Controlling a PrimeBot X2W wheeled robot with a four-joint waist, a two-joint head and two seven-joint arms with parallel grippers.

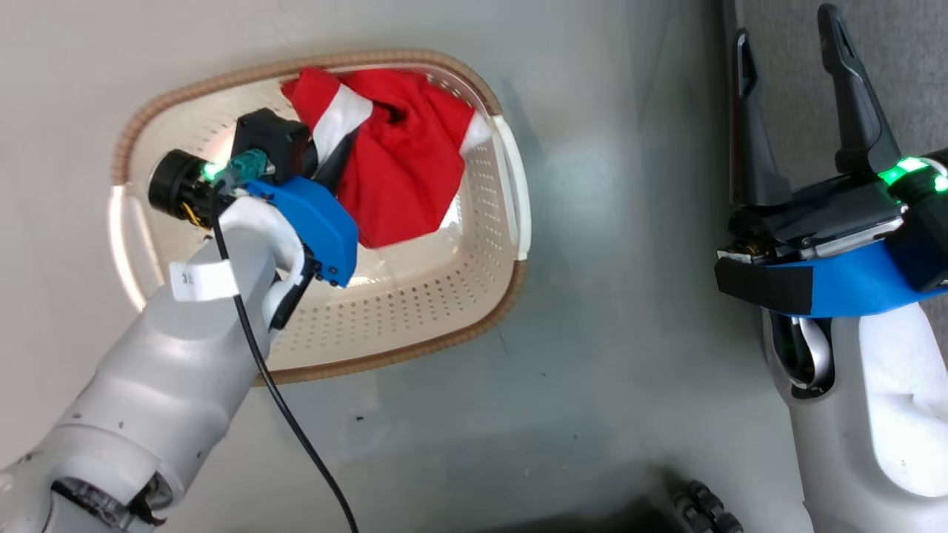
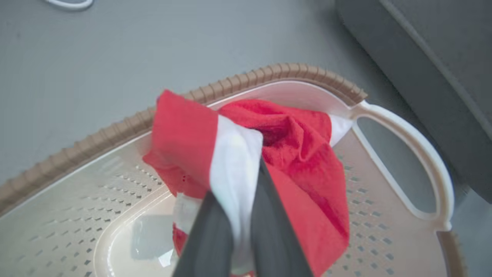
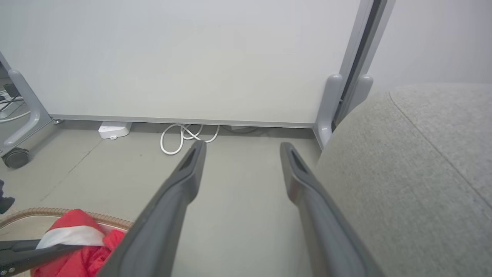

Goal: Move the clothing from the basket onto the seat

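The red clothing [image 1: 404, 159] with white bands hangs bunched inside the cream basket [image 1: 415, 311] at its far end. My left gripper [image 1: 333, 159] is shut on a white band of the clothing [image 2: 234, 169], with both dark fingers [image 2: 269, 227] pinching the cloth. The garment [image 3: 73, 240] is lifted above the basket's floor. My right gripper [image 1: 789, 44] stands open and empty at the right, beside the light grey seat [image 3: 415, 173]. In the right wrist view its fingers [image 3: 188, 173] point over bare floor toward a white panel.
The basket's brown rim [image 2: 269, 73] and white handle [image 2: 415, 146] sit on a grey floor. A white partition on castors [image 3: 192, 57], a coiled white cable [image 3: 188, 136] and a small white box [image 3: 113, 130] lie beyond. The seat [image 1: 911, 66] edge is at the far right.
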